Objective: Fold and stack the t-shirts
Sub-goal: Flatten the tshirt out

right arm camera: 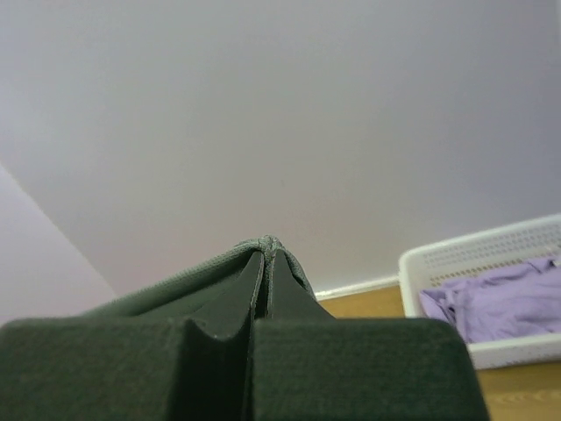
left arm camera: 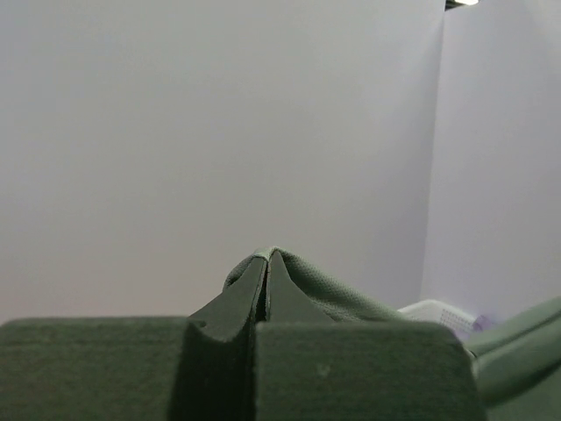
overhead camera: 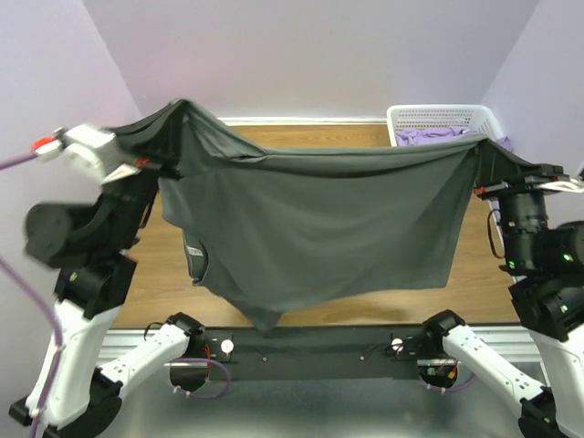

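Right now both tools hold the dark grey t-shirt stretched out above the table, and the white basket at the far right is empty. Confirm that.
Not quite: the white basket is not empty. Lavender purple cloth lies in it, as the right wrist view shows. The rest stands: the left tool and the right tool hold the dark grey t-shirt stretched out above the table.

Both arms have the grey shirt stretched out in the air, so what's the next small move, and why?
Probably open both grippers together so the grey shirt drops towards the table. Both pairs of jaws are shut on its top edge, it hangs spread between them above the wood, and folding needs it laid down.
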`<state>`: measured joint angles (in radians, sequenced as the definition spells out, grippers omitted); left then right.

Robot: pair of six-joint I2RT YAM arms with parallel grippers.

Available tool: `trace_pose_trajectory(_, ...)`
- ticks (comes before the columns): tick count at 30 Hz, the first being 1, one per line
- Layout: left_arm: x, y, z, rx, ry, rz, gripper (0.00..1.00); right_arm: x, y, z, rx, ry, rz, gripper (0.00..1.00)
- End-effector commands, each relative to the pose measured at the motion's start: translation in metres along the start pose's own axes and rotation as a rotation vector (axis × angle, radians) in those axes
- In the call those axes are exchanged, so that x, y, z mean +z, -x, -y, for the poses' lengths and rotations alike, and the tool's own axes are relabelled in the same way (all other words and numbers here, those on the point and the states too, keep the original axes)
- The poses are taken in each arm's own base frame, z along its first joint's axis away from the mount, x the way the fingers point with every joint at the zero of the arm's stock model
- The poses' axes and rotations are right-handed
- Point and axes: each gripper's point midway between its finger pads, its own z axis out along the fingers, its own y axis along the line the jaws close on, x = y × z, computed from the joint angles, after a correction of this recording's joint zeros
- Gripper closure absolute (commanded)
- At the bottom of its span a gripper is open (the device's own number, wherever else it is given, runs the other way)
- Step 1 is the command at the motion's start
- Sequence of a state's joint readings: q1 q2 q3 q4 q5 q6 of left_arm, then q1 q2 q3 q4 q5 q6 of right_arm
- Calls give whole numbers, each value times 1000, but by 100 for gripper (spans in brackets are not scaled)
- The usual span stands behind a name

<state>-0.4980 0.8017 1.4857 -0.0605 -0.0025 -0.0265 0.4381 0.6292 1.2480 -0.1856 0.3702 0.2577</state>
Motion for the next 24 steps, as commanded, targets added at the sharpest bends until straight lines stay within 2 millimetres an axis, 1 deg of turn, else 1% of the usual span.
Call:
trace_pose_trajectory(1,36,-100,-3,25,15,-200,100,24,-71,34,-60,-185,-146,98)
trace_pose_trajectory(2,49,-130,-14,38,64,-243,100,28,-84,39,-70,-213,-164,98)
trace_pose_trajectory(3,53,-152,-20,47,72,-284,100,32,-97,44,-79,-240,-184,98)
trace_pose_trajectory(4,58,-175,-26,45,76,-315,100,41,-119,52,-100,-282,-211,99)
trace_pose_trajectory(5,67,-219,-33,43,78,-391,100,43,-143,61,-124,-312,-247,98)
trace_pose_trajectory(6,73,-239,-44,36,80,-414,100,54,-170,70,-153,-357,-277,99)
trace_pose_trajectory(7,78,-262,-51,37,82,-448,100,52,-178,73,-165,-363,-293,99)
trace_pose_trajectory(8,83,-315,-59,19,77,-536,100,63,-211,84,-207,-408,-338,98)
trace_pose_trajectory(9,85,-341,-74,17,98,-582,100,69,-226,95,-229,-443,-356,98)
trace_pose_trajectory(10,99,-350,-81,13,97,-590,100,78,-241,100,-238,-448,-379,98)
trace_pose_trajectory(11,94,-413,-90,-16,95,-711,100,91,-284,113,-269,-465,-450,98)
trace_pose_trajectory(12,100,-432,-94,-26,94,-737,87,104,-292,117,-261,-465,-455,89)
trace_pose_trajectory(13,121,-430,-100,-20,77,-706,66,119,-307,129,-248,-467,-482,74)
trace_pose_trajectory(14,127,-444,-100,-22,64,-715,44,127,-322,137,-257,-472,-511,51)
trace_pose_trajectory(15,126,-477,-101,-42,54,-756,17,142,-345,147,-284,-480,-554,13)
trace_pose_trajectory(16,139,-473,-99,-43,34,-730,2,148,-354,148,-290,-461,-573,3)
trace_pose_trajectory(17,141,-482,-98,-50,28,-736,2,151,-369,150,-305,-449,-603,0)
trace_pose_trajectory(18,142,-481,-99,-47,41,-730,2,154,-369,148,-312,-433,-607,0)
trace_pose_trajectory(19,141,-481,-100,-44,53,-731,2,155,-373,143,-298,-397,-620,0)
trace_pose_trajectory(20,143,-467,-101,-31,70,-702,2,155,-371,138,-292,-377,-618,0)
trace_pose_trajectory(21,140,-465,-102,-32,83,-697,2,153,-372,136,-283,-359,-627,0)
trace_pose_trajectory(22,125,-474,-102,-36,97,-726,2,146,-378,133,-273,-331,-645,0)
trace_pose_trajectory(23,125,-457,-102,-27,108,-695,2,143,-380,131,-264,-313,-652,0)
trace_pose_trajectory(24,119,-454,-101,-28,115,-696,2,139,-381,129,-255,-300,-659,0)
